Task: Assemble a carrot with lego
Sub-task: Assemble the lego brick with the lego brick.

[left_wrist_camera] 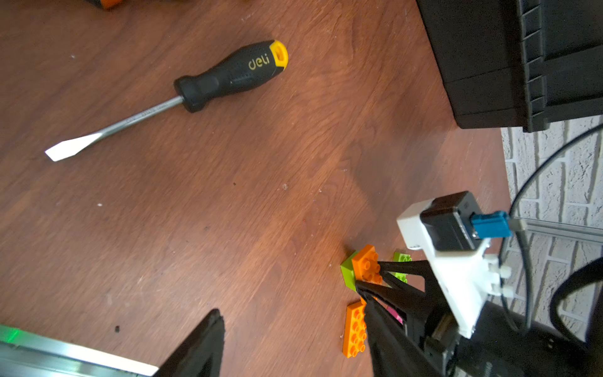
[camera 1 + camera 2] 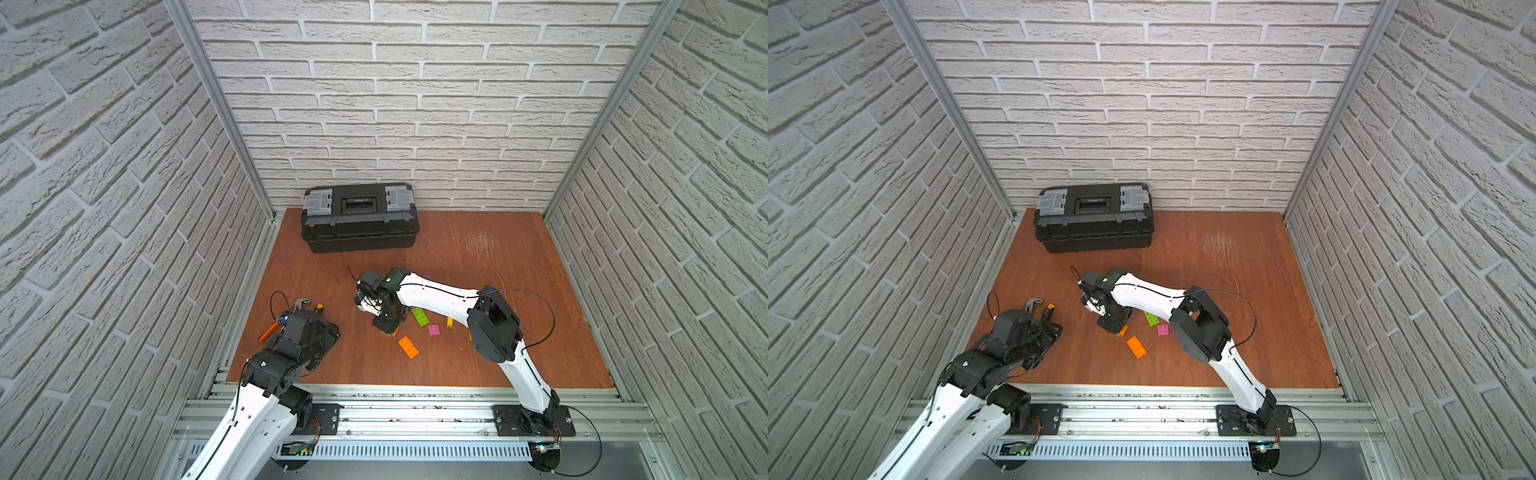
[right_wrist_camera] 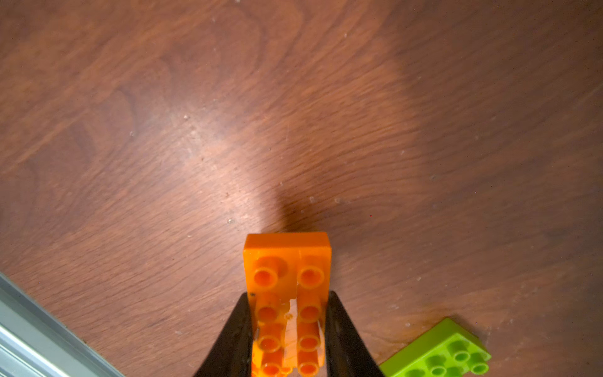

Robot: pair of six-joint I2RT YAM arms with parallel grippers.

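Note:
My right gripper (image 3: 288, 295) is shut on a long orange lego brick (image 3: 287, 261), low over the table's middle (image 2: 388, 328). In the left wrist view that brick (image 1: 367, 261) rests over a short lime-green brick (image 1: 346, 271); whether they are joined I cannot tell. A second orange brick (image 2: 408, 347) (image 2: 1136, 346), a long lime-green one (image 2: 420, 316), a pink one (image 2: 434, 330) and a tiny yellow one (image 2: 450, 321) lie loose beside it. My left gripper (image 2: 326, 348) (image 1: 293, 342) stands open and empty at the left. A carrot clump is not in view.
A black toolbox (image 2: 359, 218) (image 2: 1094, 218) stands shut against the back wall. A black-and-yellow screwdriver (image 1: 228, 75) (image 2: 319, 308) and an orange-handled wrench (image 2: 269, 331) lie by the left arm. A metal rail (image 2: 415, 411) runs along the table's front edge.

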